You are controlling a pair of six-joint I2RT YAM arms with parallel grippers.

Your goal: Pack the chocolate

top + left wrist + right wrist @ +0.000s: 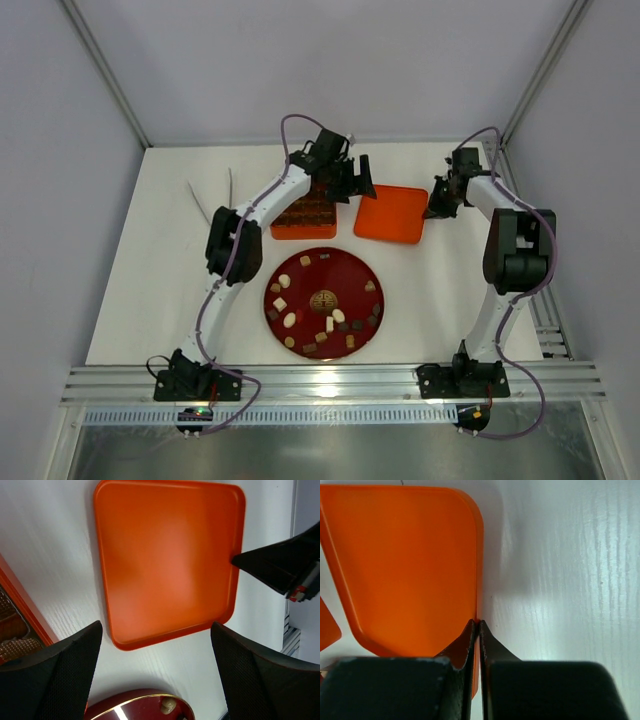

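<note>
One compartment box [303, 217] sat just beyond the red plate [345, 280]. About 18 chocolate pieces [329, 324] lay loose on the plate. Left gripper [353, 182] hung wide open and empty, beyond the plate. Right gripper [437, 205] was clamped on the right rim of one orange lid [392, 215].

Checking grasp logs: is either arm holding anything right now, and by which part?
The right gripper pinches the orange lid by its rim, fingers closed on the edge. The left gripper is open, holding nothing.

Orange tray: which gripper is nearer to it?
Right. The right gripper pinches the orange tray at its right rim; the left gripper hovers open near its left edge.
</note>
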